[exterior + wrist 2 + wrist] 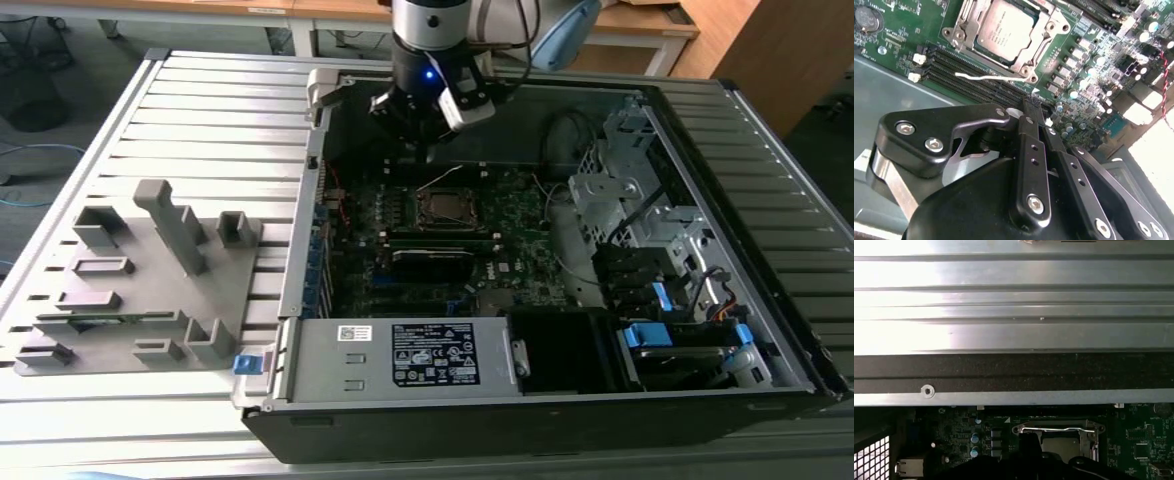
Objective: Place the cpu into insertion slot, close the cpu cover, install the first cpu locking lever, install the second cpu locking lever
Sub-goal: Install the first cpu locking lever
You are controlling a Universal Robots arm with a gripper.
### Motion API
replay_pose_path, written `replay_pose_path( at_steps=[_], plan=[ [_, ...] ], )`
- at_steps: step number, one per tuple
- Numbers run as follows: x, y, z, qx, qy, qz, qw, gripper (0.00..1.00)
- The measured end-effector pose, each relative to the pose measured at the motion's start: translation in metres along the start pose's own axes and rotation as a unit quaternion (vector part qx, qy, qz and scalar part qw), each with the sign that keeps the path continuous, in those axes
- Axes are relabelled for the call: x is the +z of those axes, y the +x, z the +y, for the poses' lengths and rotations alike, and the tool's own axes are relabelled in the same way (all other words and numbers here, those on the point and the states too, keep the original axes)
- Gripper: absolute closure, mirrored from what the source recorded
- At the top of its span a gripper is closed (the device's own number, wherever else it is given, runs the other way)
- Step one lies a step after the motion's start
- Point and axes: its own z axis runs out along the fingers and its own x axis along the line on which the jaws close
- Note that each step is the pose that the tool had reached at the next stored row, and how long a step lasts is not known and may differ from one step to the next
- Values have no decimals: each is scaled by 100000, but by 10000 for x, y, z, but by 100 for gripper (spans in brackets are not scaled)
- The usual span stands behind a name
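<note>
One closed claw (1036, 107) near one cpu (1004, 29) in one insertion slot (1030, 70)

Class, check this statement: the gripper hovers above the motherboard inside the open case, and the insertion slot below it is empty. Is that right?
Not empty: the second wrist view shows the cpu seated in the insertion slot. The rest holds: the gripper hovers above the motherboard inside the open case.

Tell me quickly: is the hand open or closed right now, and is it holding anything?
The hand is closed and holding nothing; it hovers near the cpu.
</note>
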Motion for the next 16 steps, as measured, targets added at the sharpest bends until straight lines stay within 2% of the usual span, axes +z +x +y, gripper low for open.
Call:
replay_pose_path(
  at_steps=[2,3,16],
  plan=[
    [18,-12,0,-18,405,-15,99999,89],
    [29,-21,0,-17,435,-14,99999,89],
    [107,-205,3,-11,464,-13,99999,89]
  ],
)
